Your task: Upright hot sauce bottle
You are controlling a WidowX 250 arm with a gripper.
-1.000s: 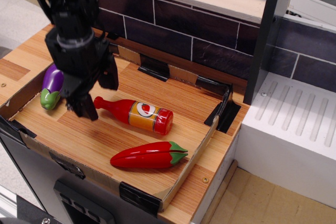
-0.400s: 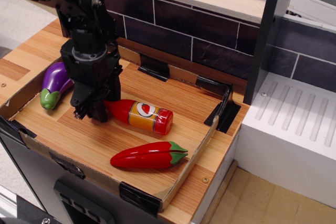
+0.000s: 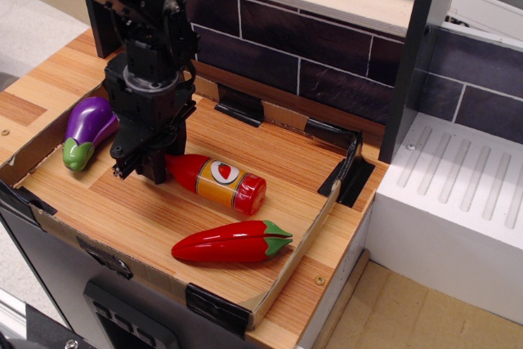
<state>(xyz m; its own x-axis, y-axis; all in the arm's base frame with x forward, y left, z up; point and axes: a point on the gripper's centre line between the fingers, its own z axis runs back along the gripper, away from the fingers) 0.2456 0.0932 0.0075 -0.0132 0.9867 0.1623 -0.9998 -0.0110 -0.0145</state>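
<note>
On the wooden tray (image 3: 122, 210), hot sauce bottle (image 3: 219, 181) lying flat — tool (image 3: 147, 171) at its neck

Toy vegetables in a cardboard-walled wooden tray

A glossy red chili pepper (image 3: 231, 242) with a green stem lies near the front edge of the tray (image 3: 290, 239), stem end pointing right. A purple eggplant (image 3: 87, 131) with a green cap rests by the left wall. Dark tiles (image 3: 327, 79) line the backsplash, and a white ridged drainboard (image 3: 462, 181) sits to the right.
</note>
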